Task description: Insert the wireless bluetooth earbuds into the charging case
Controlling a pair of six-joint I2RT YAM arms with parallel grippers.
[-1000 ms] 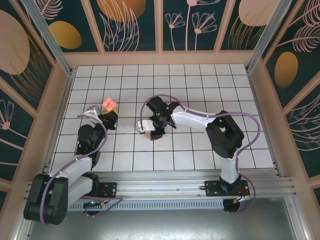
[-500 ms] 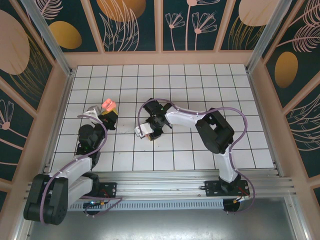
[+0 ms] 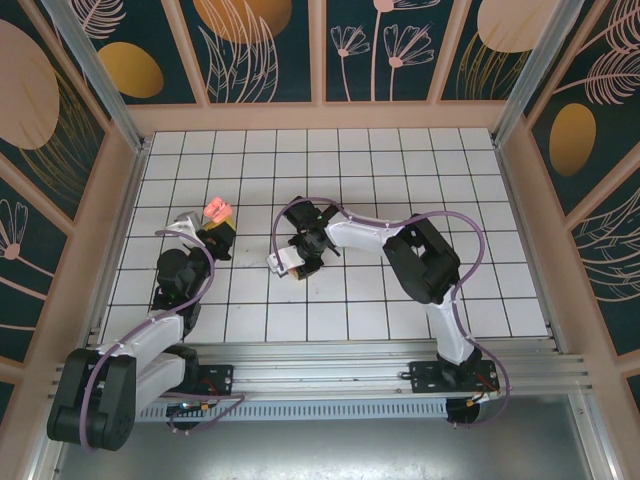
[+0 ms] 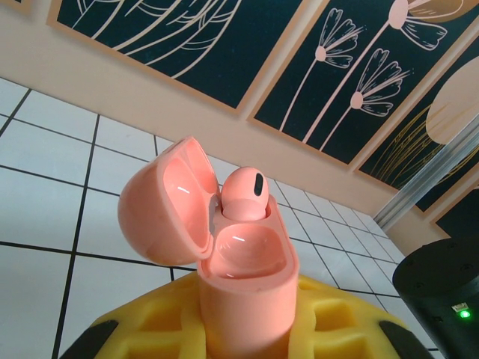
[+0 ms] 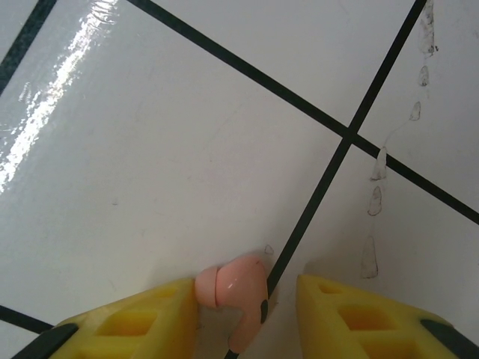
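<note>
Salmon-pink plastic earbud (image 5: pixel 232 288), black-spotted; same salmon pink on rounded plastic charging case (image 4: pixel 243 262); white glossy tiled tabletop (image 5: pixel 187 149), black grid lines; yellow right hand (image 5: pixel 247 295).

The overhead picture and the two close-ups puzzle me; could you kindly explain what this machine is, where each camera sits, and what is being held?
These are two robot arms bolted to the near edge of a white tiled table. The overhead view looks down from above and behind them, with the left arm on the left and the right arm on the right. Each close-up comes from a camera on one wrist, looking past that arm's yellow fingers. The left gripper is shut on an open pink charging case, held upright with its lid tipped back; one pink earbud sits inside. The right gripper is open around a second pink earbud lying on a tile, one finger touching it, the other apart.
</note>
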